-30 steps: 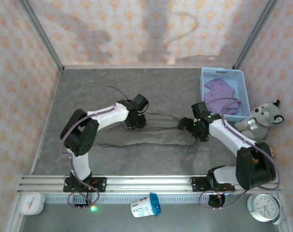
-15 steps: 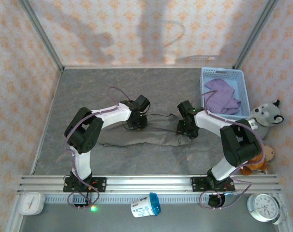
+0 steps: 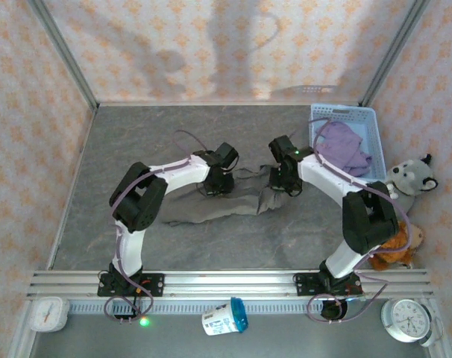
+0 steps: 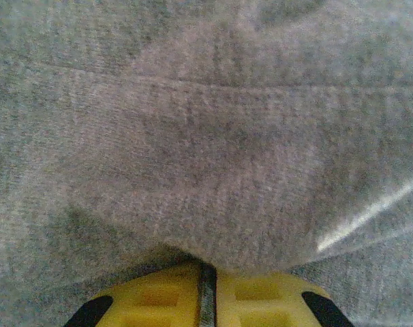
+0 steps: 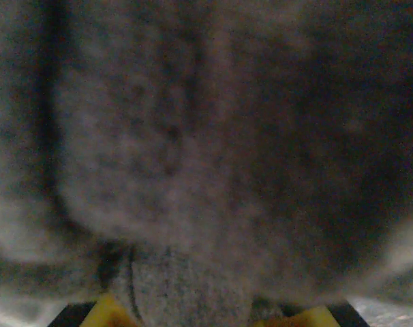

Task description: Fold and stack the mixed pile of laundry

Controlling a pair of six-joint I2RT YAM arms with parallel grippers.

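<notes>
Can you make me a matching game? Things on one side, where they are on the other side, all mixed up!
Things:
1. olive-grey garment
2. lavender T-shirt
3. grey wolf toy
4. blue basket

Places:
A. far right corner of the table
B. inside the basket
C. crumpled on the middle of the table
D. just right of the basket, outside it

Pairs: 1-C, 2-B, 3-D, 4-A
</notes>
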